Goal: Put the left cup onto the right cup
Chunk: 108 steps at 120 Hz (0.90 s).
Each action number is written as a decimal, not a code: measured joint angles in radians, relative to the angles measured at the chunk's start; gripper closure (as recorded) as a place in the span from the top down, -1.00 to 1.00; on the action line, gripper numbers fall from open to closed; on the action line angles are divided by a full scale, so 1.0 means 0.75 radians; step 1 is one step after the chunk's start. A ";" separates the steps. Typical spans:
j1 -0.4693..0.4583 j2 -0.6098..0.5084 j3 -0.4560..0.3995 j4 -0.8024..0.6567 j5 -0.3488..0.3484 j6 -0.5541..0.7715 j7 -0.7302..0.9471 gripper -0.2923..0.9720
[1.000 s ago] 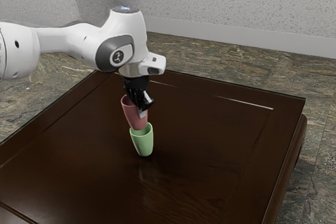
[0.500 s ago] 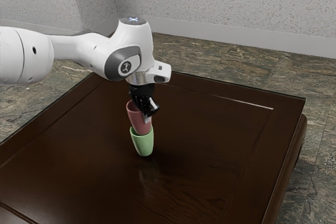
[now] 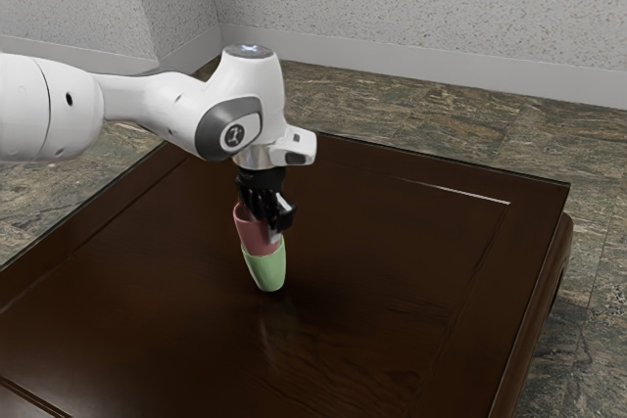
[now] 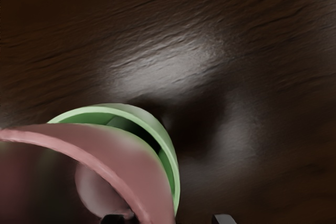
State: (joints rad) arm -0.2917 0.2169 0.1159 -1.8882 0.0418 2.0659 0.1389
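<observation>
Released pink cup (image 3: 249, 229) nested in green cup (image 3: 266, 267) on the bench (image 3: 421, 271).
Gripper at the pink cup's rim, fingers open either side of its wall; the cup just under the hand, tilted, lower part sunk into the green cup's mouth; from the wrist, showing pink cup (image 4: 105, 161) overlapping green cup (image 4: 167, 148) above dark bench (image 4: 210, 35).

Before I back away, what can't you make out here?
Exterior view: the pink cup's lower part, hidden inside the green cup; whether it is fully seated cannot be told.
Wrist view: the green cup's floor, covered by the pink cup; the pink cup's near side, cut off by the picture's edge.
Exterior view: the pink cup's rim beneath the gripper, hidden by it.
</observation>
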 joint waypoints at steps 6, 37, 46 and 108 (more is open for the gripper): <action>0.000 -0.001 0.001 0.000 -0.002 -0.001 0.000 0.01; 0.000 -0.074 0.001 -0.017 -0.004 -0.014 0.004 0.38; 0.000 -0.134 0.001 -0.029 -0.004 -0.032 0.006 0.43; -0.036 -0.241 0.061 0.266 -0.028 -0.317 0.017 0.53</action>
State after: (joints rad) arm -0.3183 0.0365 0.1620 -1.6888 0.0209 1.8283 0.1519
